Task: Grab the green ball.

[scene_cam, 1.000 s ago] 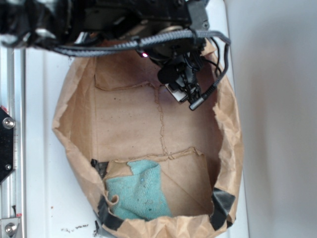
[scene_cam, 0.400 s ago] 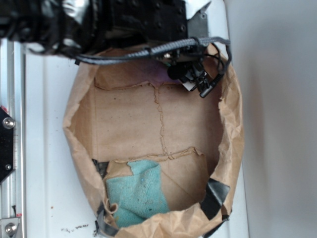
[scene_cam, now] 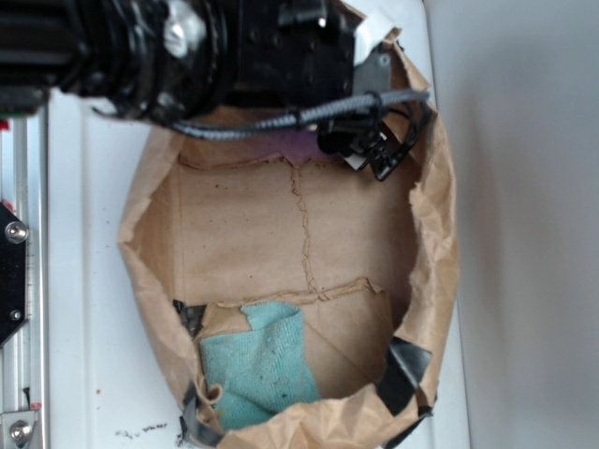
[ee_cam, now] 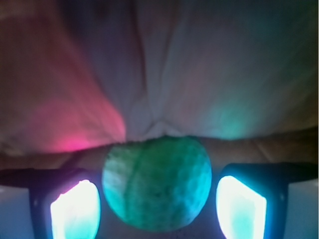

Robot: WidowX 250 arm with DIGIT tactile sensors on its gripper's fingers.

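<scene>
Straining to see past the arm (scene_cam: pixel 187 47), which hid the bag's (scene_cam: pixel 435 234) top end.
I saw the green ball (ee_cam: pixel 156 183) between the gripper's (ee_cam: pixel 157 209) spread jaws, gaps either side, against the crumpled wall.

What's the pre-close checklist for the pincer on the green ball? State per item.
1. Target is right: the green ball sits in the wrist view, not the teal cloth at the bag's far end. Ok.
2. Ball between the fingers: one lit pad on each side, ball roughly centred. Ok.
3. Pincer open with a gap on both sides of the ball. Ok.
4. Depth: whether the pads reach the ball's widest part. Cannot tell.
5. Bag wall: the brown paper bag folds rise right behind the ball and the arm crowds the rim in the exterior view; a snag is possible. Cannot tell.
</scene>
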